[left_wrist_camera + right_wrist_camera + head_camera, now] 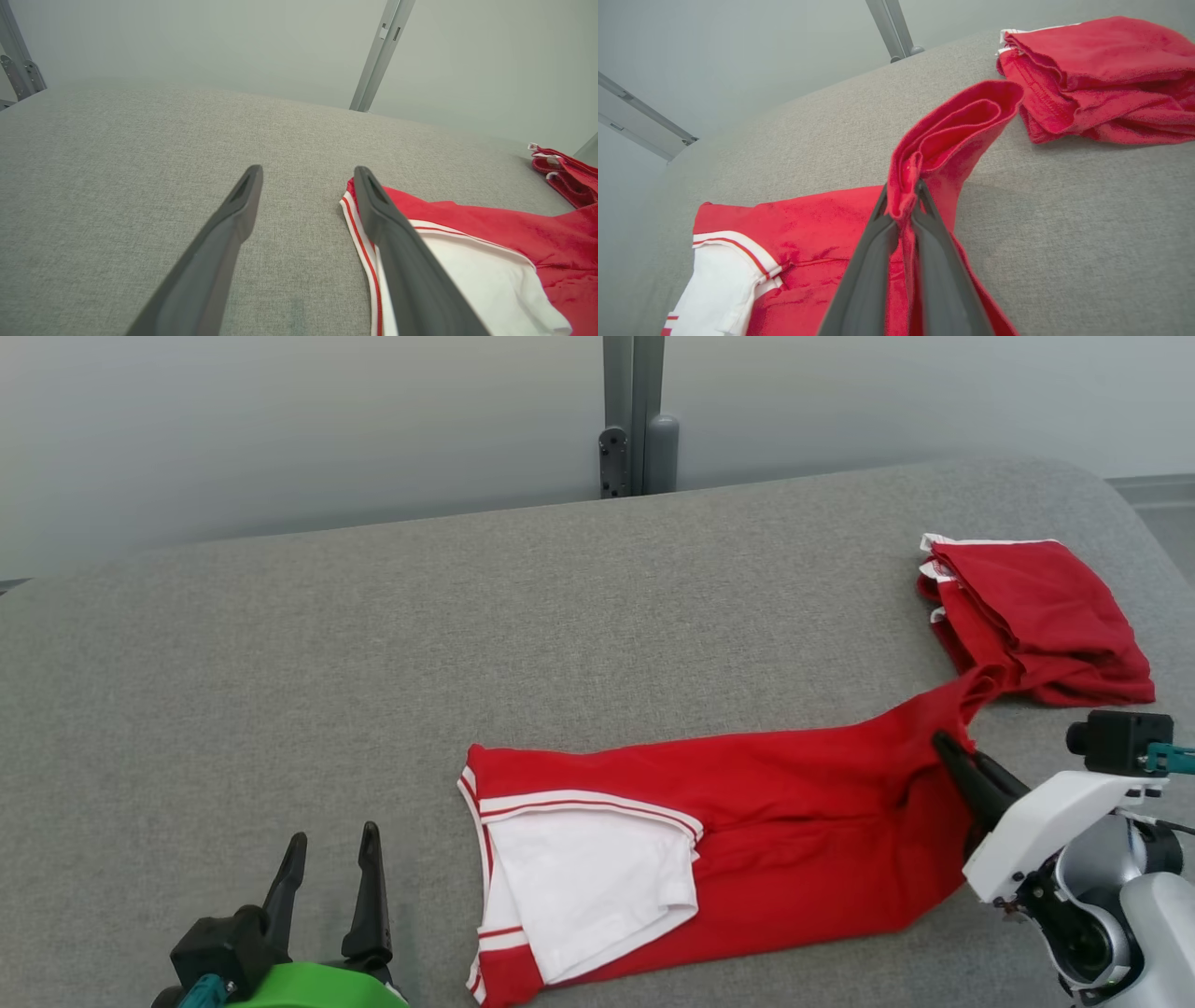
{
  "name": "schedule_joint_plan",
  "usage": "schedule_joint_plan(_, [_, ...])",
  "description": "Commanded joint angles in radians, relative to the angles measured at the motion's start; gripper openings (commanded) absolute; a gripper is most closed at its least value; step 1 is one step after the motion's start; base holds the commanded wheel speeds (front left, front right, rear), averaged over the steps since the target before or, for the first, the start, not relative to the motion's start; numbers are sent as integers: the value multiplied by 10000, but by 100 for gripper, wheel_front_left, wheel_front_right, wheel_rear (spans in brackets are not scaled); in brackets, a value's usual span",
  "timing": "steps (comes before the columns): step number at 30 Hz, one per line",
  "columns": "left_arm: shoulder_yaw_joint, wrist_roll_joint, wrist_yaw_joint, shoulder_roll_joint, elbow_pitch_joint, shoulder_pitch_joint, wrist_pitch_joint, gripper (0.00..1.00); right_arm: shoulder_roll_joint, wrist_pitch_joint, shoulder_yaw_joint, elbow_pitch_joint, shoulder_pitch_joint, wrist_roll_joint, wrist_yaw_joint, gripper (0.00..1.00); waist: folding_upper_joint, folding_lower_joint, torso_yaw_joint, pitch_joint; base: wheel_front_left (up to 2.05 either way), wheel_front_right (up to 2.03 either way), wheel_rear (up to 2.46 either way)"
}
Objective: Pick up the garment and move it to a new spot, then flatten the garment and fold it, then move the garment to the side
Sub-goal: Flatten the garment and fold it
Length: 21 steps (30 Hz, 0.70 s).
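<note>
Now, garment fold inside the right gripper.

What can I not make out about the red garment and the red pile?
- Head view: the bottom edge cuts off the near end of the garment.
- Right wrist view: the right gripper, shut on it, hides how much cloth is pinched.
- Head view: on the red pile, top folds hide how many pieces it holds.

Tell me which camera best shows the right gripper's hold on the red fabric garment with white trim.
Right wrist view: the right gripper is shut on a bunched fold of the red garment, up close. The head view shows that pinch small, side-on; the left wrist view shows the garment's white-trimmed end.
</note>
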Motion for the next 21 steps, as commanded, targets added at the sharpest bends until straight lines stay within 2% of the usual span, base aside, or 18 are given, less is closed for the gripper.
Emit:
schedule_joint_plan(1, [45, 153, -37, 43, 49, -129, -61, 100, 64, 123, 127, -291, 147, 148, 3, 0, 0, 0, 190, -115, 0, 0, 0])
schedule_joint_plan(10, [148, 172, -148, -102, 174, -122, -88, 100, 828, 743, 1392, -1655, 246, 550, 3, 0, 0, 0, 1105, -284, 0, 0, 0])
schedule_joint_plan(15, [160, 213, -220, -146, 186, -154, -74, 100, 1423, 751, 2124, -1414, -42, 686, 3, 0, 0, 0, 1566, -302, 0, 0, 0])
schedule_joint_plan(21, [74, 282, -266, -229, 199, -245, -76, 100, 2119, 431, 2999, -503, -531, 885, 3, 0, 0, 0, 1984, -275, 0, 0, 0])
